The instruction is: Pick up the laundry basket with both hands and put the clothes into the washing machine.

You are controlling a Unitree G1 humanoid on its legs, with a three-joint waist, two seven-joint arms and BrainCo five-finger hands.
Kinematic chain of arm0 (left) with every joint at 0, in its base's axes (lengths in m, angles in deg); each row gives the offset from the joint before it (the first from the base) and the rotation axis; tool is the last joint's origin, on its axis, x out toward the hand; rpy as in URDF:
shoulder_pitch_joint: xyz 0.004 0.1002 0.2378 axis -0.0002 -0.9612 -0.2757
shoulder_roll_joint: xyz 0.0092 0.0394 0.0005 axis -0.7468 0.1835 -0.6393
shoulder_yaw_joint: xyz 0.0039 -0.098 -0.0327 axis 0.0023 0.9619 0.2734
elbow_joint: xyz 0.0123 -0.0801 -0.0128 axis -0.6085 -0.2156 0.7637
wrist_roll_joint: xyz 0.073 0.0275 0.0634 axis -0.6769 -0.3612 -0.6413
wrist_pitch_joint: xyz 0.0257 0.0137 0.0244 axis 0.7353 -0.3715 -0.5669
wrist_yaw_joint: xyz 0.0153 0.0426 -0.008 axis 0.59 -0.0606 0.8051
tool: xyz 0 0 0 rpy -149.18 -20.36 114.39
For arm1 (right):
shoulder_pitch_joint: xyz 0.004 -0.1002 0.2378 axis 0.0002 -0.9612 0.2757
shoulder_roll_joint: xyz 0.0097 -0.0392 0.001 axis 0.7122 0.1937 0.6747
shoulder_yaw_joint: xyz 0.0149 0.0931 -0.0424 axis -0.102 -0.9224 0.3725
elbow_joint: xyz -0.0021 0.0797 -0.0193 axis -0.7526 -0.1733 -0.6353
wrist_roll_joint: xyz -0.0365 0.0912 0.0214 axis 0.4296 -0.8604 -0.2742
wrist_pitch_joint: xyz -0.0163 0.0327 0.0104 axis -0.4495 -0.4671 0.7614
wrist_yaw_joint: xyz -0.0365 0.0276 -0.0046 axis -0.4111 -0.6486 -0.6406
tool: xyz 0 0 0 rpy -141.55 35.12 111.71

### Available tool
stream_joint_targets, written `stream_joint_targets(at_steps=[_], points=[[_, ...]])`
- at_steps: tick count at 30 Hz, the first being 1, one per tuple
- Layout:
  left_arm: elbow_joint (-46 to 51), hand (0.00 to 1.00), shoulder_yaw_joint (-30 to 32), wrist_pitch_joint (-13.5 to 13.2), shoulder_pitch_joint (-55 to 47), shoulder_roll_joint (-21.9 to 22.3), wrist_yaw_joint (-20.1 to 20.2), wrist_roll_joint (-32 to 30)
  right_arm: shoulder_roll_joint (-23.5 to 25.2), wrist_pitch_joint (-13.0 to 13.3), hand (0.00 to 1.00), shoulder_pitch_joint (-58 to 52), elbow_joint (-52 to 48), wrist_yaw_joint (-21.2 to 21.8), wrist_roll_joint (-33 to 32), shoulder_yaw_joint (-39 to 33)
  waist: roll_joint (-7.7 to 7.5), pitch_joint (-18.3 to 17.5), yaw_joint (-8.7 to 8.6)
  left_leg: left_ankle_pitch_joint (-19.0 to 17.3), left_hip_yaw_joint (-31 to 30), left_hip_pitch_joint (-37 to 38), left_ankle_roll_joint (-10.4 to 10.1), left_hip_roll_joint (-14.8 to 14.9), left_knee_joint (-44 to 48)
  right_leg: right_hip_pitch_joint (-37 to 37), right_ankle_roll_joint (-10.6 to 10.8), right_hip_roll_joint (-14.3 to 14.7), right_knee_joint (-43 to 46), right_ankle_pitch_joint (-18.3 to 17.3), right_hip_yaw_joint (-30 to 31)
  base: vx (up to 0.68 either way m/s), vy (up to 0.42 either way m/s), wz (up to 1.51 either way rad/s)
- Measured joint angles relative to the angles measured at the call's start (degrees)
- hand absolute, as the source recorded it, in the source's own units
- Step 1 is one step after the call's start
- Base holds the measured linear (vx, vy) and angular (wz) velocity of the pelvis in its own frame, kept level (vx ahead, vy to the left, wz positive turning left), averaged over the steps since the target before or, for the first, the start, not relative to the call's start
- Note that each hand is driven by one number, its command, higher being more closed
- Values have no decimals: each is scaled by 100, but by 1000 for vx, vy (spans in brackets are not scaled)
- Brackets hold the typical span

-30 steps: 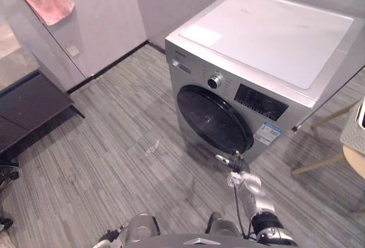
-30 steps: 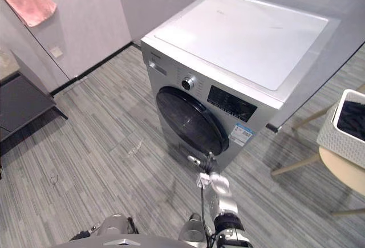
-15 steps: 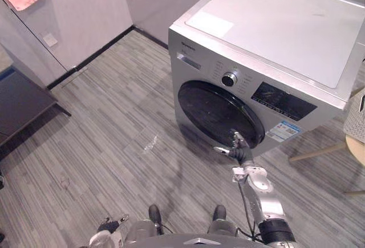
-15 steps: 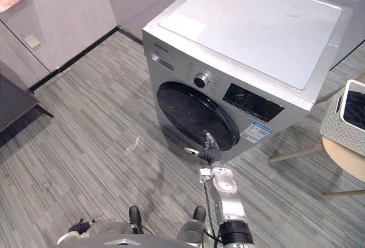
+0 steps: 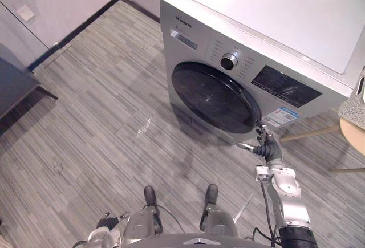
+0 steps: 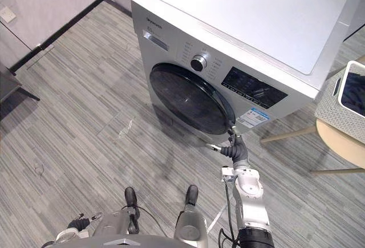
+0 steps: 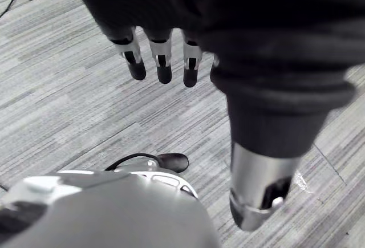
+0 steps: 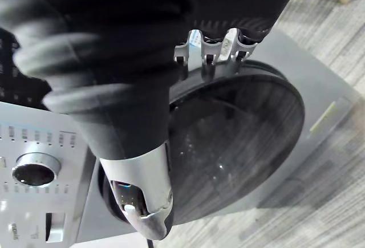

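Right hand [image 6: 236, 150] open, fingers straight, holding nothing, at right rim of dark round door [image 6: 191, 100] on silver front-loading washing machine [image 6: 245, 20]. White woven laundry basket [image 6: 336, 117] stands well right of machine. Left hand [image 7: 163, 60] relaxed, empty.

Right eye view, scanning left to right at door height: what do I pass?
Corner of a dark bench → washing machine door → right hand, by the door's right edge → laundry basket on a wooden stool.
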Motion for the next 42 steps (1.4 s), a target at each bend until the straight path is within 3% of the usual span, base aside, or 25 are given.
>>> stream_joint_targets(at_steps=[7,9,15,21,25,28,31,35,40,42], points=[[160,0,-114,-9,107,-34,-20,177,-345,-11,0,842,582,-257,-212,-1,28,264,25,-7,-9,-244,10,-12,130,-250,-1,-38,116,0,37,-22,1,0],[366,0,-192,-69,191,-31,-19,410,-626,-32,0,1367,861,-427,-250,-1,82,532,52,-16,-18,-403,27,-15,251,-425,-3,-77,253,-1,86,-86,5,0],[610,0,-396,-181,207,-34,-20,768,-1219,-41,0,2529,1645,-876,-280,12,195,856,79,8,-26,-686,109,-70,359,-749,-5,-167,453,0,136,-64,20,0],[830,0,-708,-241,226,-46,-48,1005,-1882,-229,0,4090,3150,-1038,-236,780,417,1165,73,76,-39,-935,207,-157,407,-1064,-18,-271,635,13,166,-19,12,1],[908,0,-890,-286,235,-55,-133,1124,-1912,-238,0,4396,3335,-1112,-152,1002,498,1217,64,133,-104,-1066,238,-164,406,-1171,-35,-291,664,58,130,-36,8,7],[887,0,-901,-289,295,-50,-170,1216,-1818,-316,0,4363,3250,-1148,-158,1028,511,1223,84,210,-163,-1079,235,-154,392,-1153,-60,-284,665,86,83,-40,0,8],[719,0,-880,-282,358,-43,-176,1214,-1724,-408,0,3749,2537,-1135,-159,1536,512,1218,70,267,-246,-931,206,-115,333,-952,-67,-246,620,89,-41,-23,-12,11],[490,0,-746,-201,414,-26,-172,1152,-1160,-429,0,2797,1488,-674,-167,2503,490,1184,70,334,-405,-588,127,0,143,-513,-109,-111,462,57,-237,9,-18,14],[160,0,-352,-3,396,93,-190,740,-322,-287,0,1480,578,215,-172,3181,404,491,181,482,-624,-355,59,42,-137,-125,-97,-29,319,-35,-567,83,-15,30],[90,0,-130,32,312,90,-196,589,-130,-170,0,1006,314,335,-172,3076,247,225,243,477,-640,-105,44,9,-246,163,-72,-11,192,-55,-627,87,4,15]])
